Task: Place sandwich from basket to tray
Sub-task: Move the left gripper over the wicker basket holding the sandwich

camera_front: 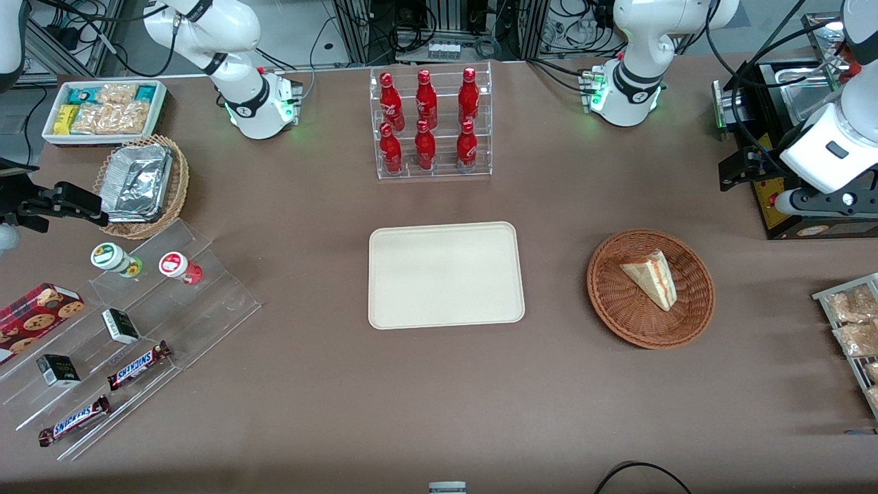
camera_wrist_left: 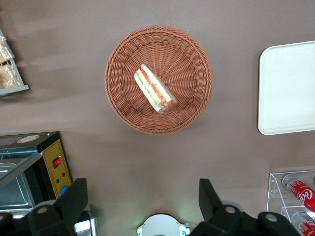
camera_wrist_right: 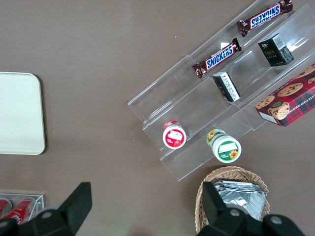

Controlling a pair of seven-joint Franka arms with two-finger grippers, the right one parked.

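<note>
My gripper [camera_wrist_left: 142, 201] hung wide open and empty; I judged descending onto the sandwich [camera_wrist_left: 154, 89] in the basket [camera_wrist_left: 123, 64] came next.

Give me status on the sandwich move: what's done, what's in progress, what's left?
Done: nothing yet. The sandwich lies in the basket, and the tray holds nothing. In hand: the gripper is open, high above the table beside the basket, gripping nothing. Left: descend to the basket, grasp the sandwich, carry it to the tray and release.
</note>
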